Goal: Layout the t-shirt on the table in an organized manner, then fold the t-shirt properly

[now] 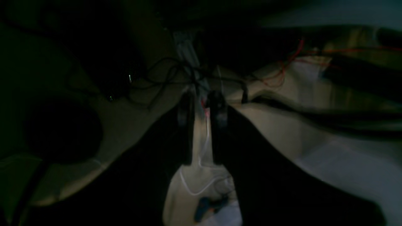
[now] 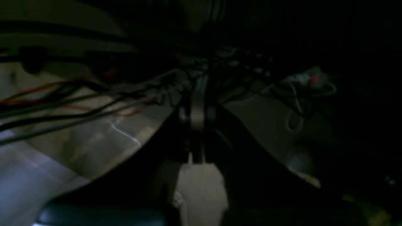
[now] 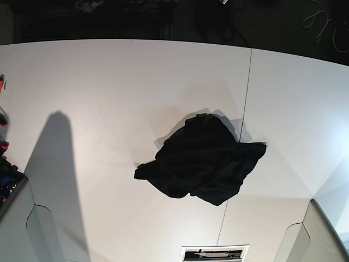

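Note:
The black t-shirt lies crumpled in a heap near the middle of the white table, across the dark seam. Neither arm shows in the base view. In the dim left wrist view, my left gripper has its fingers a narrow gap apart with nothing between them. It hangs over a pale floor with cables. In the right wrist view, my right gripper has its fingers pressed together and empty. The shirt does not show in either wrist view.
A thin dark seam runs across the table front to back. Orange and blue items sit at the left edge. Cables lie on the dark floor beyond the far edge. A vent-like panel sits at the near edge.

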Controlling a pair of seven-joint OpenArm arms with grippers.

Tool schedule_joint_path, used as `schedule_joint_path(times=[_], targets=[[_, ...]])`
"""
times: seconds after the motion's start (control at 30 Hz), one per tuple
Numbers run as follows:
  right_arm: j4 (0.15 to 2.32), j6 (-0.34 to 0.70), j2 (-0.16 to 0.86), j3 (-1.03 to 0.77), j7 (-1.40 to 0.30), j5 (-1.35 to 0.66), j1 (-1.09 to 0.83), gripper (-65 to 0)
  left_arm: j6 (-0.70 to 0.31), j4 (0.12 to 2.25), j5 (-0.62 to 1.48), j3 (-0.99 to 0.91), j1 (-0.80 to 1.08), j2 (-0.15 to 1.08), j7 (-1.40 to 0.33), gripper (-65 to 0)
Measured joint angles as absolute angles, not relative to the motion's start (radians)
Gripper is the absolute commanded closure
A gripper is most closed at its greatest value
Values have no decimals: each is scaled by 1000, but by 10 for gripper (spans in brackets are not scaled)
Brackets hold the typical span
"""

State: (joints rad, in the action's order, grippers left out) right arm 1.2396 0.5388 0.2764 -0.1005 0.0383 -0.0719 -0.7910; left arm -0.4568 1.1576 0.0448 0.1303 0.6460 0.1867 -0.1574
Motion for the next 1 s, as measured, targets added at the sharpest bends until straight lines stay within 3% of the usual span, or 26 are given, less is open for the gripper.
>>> schedule_joint_path(times=[0.37, 0.73, 0.9, 1.0], targets=[[1740, 540, 394, -102, 33, -87, -1013, 0, -501, 1549, 53, 91, 836, 286, -178, -123], [2030, 539, 398, -102, 26, -153, -923, 0, -527, 1960, 102, -17, 919, 333, -291, -123], [2032, 543, 398, -82, -8, -153, -737, -104, -530, 2033, 147, -54, 902, 395, -288, -125], [2030, 542, 389, -42, -81, -151, -610, -188, -535, 2034, 177, -54, 858, 429, -285, -225]])
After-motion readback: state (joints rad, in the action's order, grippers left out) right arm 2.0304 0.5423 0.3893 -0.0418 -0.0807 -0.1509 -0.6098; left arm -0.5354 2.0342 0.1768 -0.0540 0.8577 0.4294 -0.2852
